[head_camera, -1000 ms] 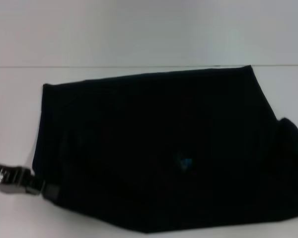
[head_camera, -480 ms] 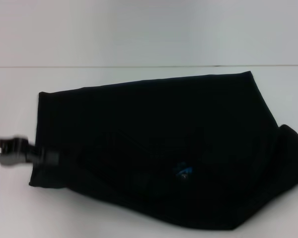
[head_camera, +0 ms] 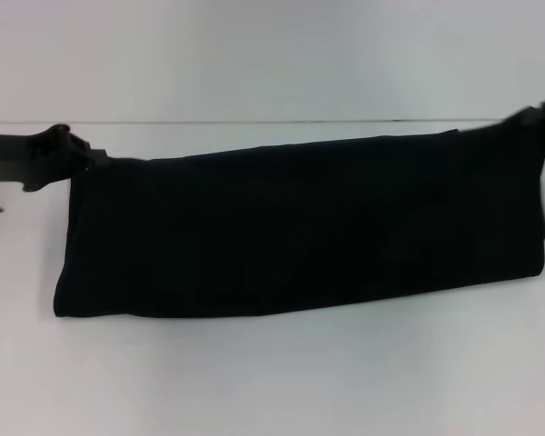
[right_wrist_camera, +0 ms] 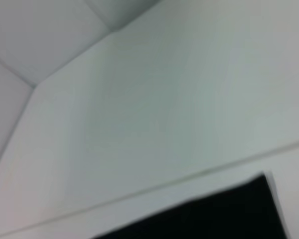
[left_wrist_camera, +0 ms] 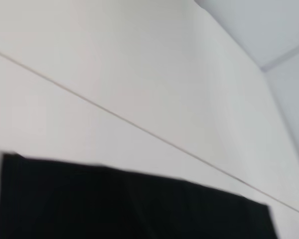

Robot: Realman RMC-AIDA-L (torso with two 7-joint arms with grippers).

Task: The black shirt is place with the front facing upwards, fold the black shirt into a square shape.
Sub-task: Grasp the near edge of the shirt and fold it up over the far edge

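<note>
White smooth table [head_camera: 272,381], black shirt [head_camera: 300,227] a long soft folded band, left gripper [head_camera: 80,162] and right gripper [head_camera: 538,118] at its far corners, fingers shut on the cloth.

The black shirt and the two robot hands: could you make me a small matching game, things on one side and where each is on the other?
Things:
1. black shirt
2. left hand
3. right hand
4. table

Places:
A. at the shirt's far right corner
B. white surface under everything
C. lying as a long folded band across the middle
D. at the shirt's far left corner

Pairs: 1-C, 2-D, 3-A, 4-B
</note>
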